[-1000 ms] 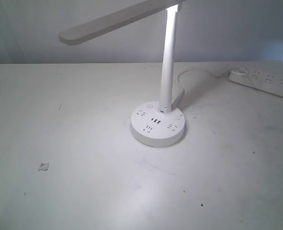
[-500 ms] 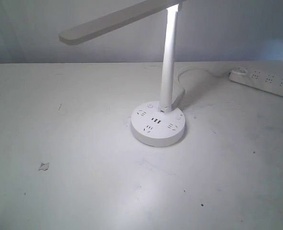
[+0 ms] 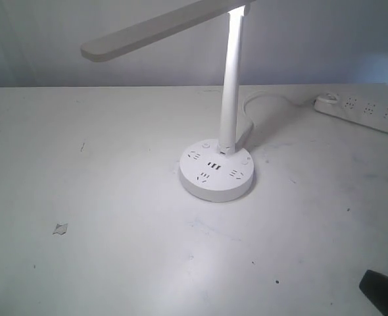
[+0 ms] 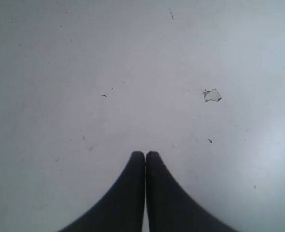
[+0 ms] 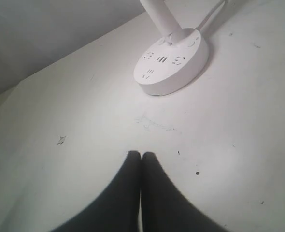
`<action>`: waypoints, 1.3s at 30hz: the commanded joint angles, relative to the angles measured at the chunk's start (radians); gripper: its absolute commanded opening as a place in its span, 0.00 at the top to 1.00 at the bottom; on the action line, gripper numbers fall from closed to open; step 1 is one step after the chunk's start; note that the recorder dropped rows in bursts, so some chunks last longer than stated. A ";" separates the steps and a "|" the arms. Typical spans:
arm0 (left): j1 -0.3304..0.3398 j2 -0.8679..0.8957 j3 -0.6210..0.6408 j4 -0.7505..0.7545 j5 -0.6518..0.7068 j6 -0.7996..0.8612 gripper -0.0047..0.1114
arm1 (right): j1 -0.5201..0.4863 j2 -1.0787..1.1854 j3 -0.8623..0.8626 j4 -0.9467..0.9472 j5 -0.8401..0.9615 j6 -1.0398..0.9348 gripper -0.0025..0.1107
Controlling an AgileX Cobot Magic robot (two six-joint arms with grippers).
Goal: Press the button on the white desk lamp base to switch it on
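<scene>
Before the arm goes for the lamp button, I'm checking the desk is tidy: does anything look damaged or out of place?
Only small things. A pale scrap or chipped patch marks the table left of the white desk lamp base, with dark specks scattered around. The white desk lamp stands upright, base flat.

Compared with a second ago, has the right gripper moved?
Yes. The right gripper has entered the exterior view at its lower right corner, nearer the lamp base, which has stayed put.
</scene>
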 commanded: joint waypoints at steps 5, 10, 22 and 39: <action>0.001 -0.004 0.001 -0.009 0.007 -0.002 0.96 | -0.002 0.004 0.004 -0.001 0.004 0.005 0.98; 0.001 -0.004 0.001 -0.009 0.007 -0.002 0.96 | -0.048 -0.010 0.004 -0.003 0.002 0.005 0.98; 0.001 -0.004 0.001 -0.009 0.007 -0.002 0.96 | -0.343 -0.010 0.004 -0.093 -0.084 -0.354 0.98; 0.001 -0.004 0.001 -0.009 0.007 -0.002 0.96 | -0.384 -0.010 0.004 -0.167 -0.099 -0.582 0.98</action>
